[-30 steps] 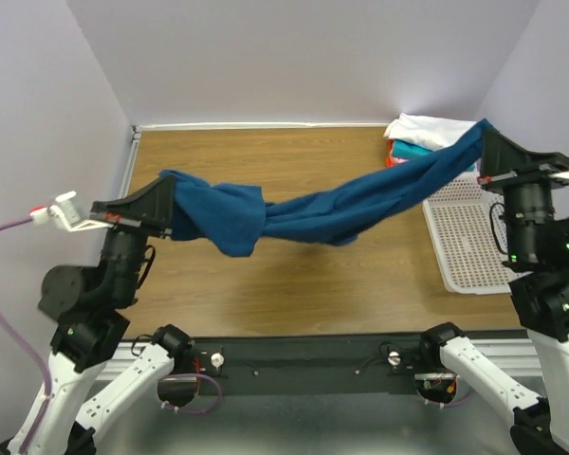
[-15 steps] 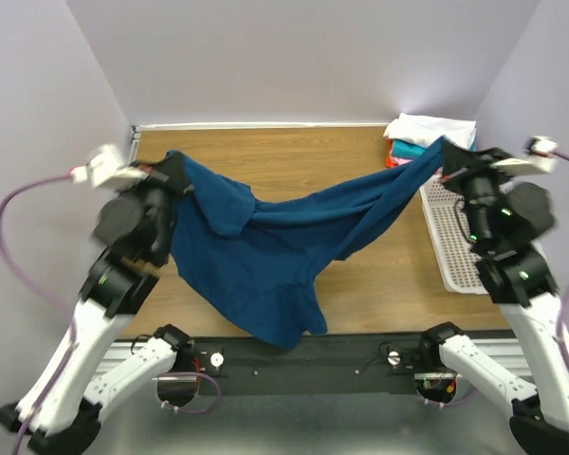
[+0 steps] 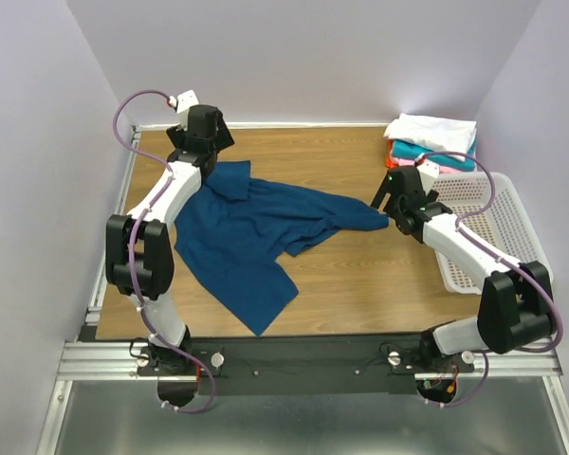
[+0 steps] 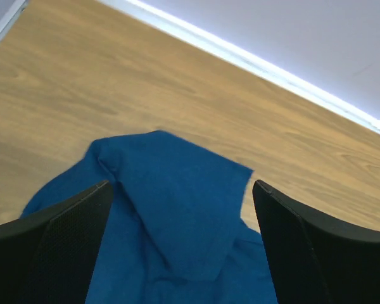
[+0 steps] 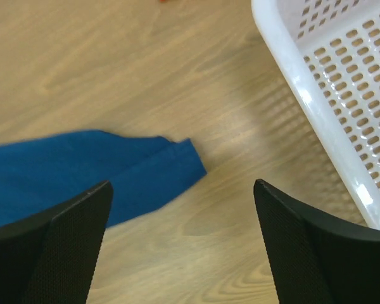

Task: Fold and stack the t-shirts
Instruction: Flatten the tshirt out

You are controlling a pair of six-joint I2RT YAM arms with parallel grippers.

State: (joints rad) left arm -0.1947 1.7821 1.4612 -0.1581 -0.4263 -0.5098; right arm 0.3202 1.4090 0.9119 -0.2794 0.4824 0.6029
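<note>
Tee (image 3: 242, 232), navy blue, lies rumpled on the wooden surface (image 3: 360, 275), left of centre. Its bulk is spread toward the near left, with one pointed corner reaching close to the front edge. A long narrow strip of it stretches right, across the middle. No print shows on the cloth from above (only plain blue folds).

Left jaws stand wide open above the tee's far edge, near the back left corner. The wrist view shows both black fingers (image 4: 57, 247) apart, with a folded flap of blue cloth lying flat between and below them. Nothing is gripped.

Right jaws are also open, over the tip of the narrow strip. In that wrist view the strip's hemmed end rests on bare wood between the fingers (image 5: 304, 253), and they hold nothing.

Just right of the right jaws sits a white perforated basket (image 3: 484, 237), along the right side of the surface. Beyond its far end, in the back right corner, is a stack (image 3: 431, 142) of folded tees, well apart from the blue one. White is on top, teal is under it, and an orange-red sliver shows at the left edge (lower layers are hard to make out).

Both arms reach out long from the near rail, left arm (image 3: 171, 190) up the left side and right arm (image 3: 455, 237) up the right.
</note>
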